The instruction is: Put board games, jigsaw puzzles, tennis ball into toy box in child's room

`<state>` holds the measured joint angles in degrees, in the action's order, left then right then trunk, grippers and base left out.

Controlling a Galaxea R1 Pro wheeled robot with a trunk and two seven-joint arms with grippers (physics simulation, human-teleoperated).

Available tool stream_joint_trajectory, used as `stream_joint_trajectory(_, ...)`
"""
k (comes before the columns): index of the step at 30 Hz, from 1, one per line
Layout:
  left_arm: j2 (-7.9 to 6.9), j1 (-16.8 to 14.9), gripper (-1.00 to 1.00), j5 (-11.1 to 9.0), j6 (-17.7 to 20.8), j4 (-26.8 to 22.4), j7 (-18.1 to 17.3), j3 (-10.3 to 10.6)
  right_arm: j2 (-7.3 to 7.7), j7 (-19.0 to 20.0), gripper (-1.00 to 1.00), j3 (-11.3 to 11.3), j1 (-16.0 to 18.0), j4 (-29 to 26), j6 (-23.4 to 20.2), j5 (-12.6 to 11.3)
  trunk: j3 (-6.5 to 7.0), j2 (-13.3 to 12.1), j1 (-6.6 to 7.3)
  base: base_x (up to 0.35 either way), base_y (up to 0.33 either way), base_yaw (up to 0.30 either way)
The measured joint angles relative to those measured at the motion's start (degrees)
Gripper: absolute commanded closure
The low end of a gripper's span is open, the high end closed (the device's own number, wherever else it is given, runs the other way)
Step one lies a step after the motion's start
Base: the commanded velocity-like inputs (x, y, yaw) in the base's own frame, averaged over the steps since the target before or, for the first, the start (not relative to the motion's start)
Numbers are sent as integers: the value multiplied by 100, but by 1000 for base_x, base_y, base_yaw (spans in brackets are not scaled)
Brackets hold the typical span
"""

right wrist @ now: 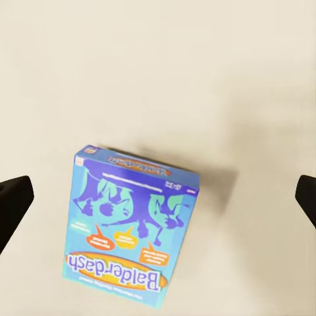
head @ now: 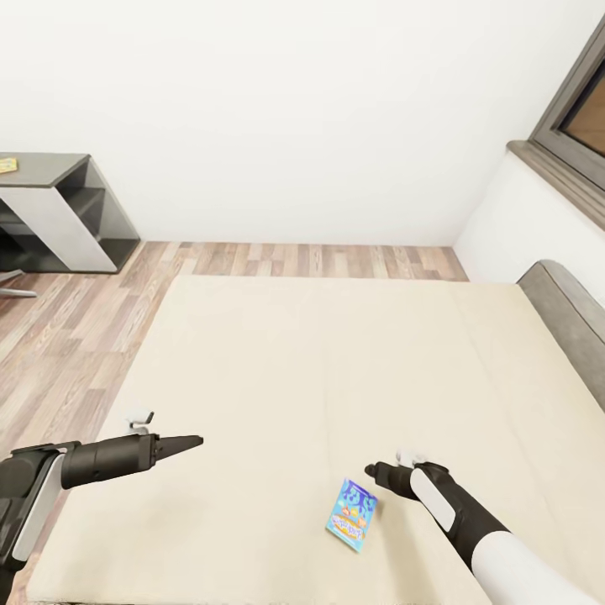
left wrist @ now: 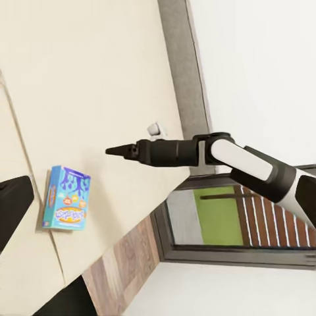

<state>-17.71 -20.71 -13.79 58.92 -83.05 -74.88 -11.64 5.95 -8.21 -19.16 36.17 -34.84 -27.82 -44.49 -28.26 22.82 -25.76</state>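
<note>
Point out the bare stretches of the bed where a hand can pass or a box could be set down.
The bed is bare from its far edge by the wall to the headboard, and between the left gripper and the blue board game. The one crowded spot is the near side, where that box lies just beside the right gripper. The right wrist view shows bare mattress around the box.

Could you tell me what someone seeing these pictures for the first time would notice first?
A bright blue Balderdash board game lies flat on the wide beige bed, the one spot of colour there. The right pincer hangs just beside it, jaws spread wide apart, while the left pincer hovers over the bed's other side.
</note>
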Motion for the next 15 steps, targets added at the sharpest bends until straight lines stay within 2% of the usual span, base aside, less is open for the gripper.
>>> stream_joint_trajectory(15,-3,0,-100,-9,-5,1,67,-7,-2,5,-100,-5,0,-37,30,1,-141,0,0,0,0,0)
